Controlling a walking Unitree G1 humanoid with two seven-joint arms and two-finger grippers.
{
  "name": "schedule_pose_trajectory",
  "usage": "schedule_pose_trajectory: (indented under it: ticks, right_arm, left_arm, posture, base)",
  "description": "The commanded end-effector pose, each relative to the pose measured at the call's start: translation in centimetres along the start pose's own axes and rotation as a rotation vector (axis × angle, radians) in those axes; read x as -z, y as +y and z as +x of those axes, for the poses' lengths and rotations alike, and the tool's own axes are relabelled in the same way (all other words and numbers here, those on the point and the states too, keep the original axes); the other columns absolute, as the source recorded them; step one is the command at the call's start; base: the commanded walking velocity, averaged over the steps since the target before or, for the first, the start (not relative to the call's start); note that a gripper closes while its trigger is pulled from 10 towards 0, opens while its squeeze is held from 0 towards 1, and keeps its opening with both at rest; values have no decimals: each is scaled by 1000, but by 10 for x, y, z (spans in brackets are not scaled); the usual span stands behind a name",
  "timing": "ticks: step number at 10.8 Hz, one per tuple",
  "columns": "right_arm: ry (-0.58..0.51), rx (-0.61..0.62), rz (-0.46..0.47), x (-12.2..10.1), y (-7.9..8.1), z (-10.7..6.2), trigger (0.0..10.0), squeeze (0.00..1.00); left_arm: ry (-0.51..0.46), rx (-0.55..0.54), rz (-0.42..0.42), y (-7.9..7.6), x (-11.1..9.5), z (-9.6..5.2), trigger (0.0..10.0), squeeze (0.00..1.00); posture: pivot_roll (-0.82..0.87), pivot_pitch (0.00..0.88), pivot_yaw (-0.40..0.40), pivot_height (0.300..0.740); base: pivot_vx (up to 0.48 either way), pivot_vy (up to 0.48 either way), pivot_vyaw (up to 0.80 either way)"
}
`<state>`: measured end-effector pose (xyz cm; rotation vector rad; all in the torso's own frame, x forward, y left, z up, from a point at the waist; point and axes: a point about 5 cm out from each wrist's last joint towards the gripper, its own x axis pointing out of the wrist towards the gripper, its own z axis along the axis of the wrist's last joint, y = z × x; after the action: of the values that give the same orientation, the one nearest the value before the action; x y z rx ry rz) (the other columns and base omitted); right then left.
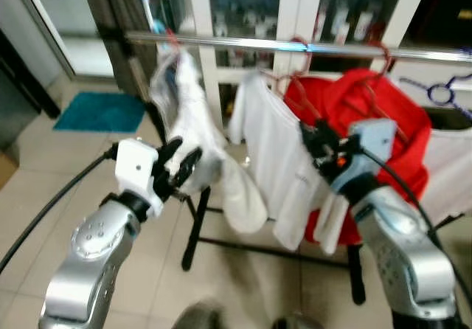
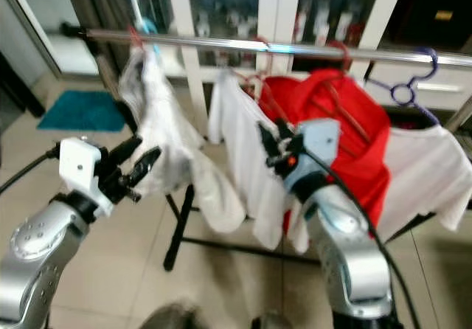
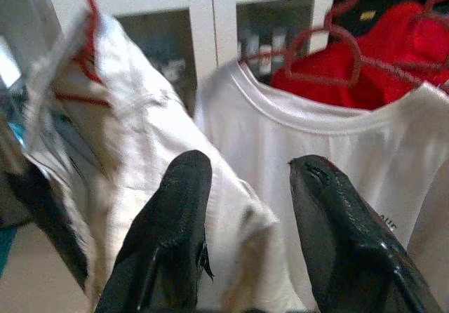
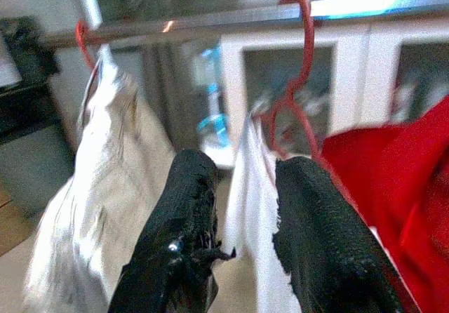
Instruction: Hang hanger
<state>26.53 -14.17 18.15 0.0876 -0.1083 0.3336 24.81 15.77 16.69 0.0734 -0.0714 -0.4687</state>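
Red hanger hooked on the rail, both grippers empty.

The red hanger [image 4: 295, 81] is hooked over the metal rail [image 1: 295, 46], carrying a white T-shirt [image 1: 276, 159]. The right gripper [image 4: 242, 208] is held just before it, fingers parted, nothing between them. The left gripper [image 1: 181, 168] is spread open against a crumpled white garment [image 1: 192, 133]. A red garment [image 1: 369, 115] is hung alongside.

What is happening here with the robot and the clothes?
The robot stands at a metal rail where clothes hang on hangers: a pale garment, a white shirt on a red hanger, and a red shirt. The right gripper is raised against the white shirt, fingers apart. The left gripper is open beside the pale garment, holding nothing. A purple hanger hangs at the rail's far right.
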Motion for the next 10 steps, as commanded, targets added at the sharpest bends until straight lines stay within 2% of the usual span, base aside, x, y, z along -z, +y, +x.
schedule_pose_trajectory:
  ticks: [1,2,3,4,5,6,8,10]
  right_arm:
    - [-29,7,-9,-5,3,2,10000,12]
    - [-50,31,1,-7,3,4,10000,63]
    - [-53,48,-7,-7,2,5,10000,224]
    - [-36,60,-9,-3,3,7,10000,533]
    - [-34,63,7,0,5,7,10000,584]
    - [-26,89,-31,5,6,8,10000,616]
    - [32,89,-32,14,8,9,10000,600]
    - [70,30,-22,18,12,8,10000,533]
  left_arm:
    - [14,-21,13,4,0,-2,10000,0]
    - [18,-29,12,5,2,-2,10000,0]
    - [25,-42,3,5,3,-1,10000,0]
    - [39,-76,-4,7,6,2,10000,0]
    - [46,-90,-17,7,8,3,10000,0]
    - [54,-84,-22,3,10,6,10000,0]
    - [45,-78,-23,-1,11,11,10000,0]
    - [36,-79,-31,-1,11,12,10000,0]
  posture:
    - [-38,103,50,740]
    - [-40,105,49,740]
    - [-37,105,46,740]
    - [-33,109,42,740]
    - [-34,109,42,740]
    - [-38,110,41,740]
    - [-41,111,43,740]
    - [-43,111,44,740]
  base:
    - [0,352,0]
    - [0,349,0]
    - [0,315,0]
    - [0,0,0]
    - [0,0,0]
    - [0,0,0]
    - [0,0,0]
    - [317,0,0]
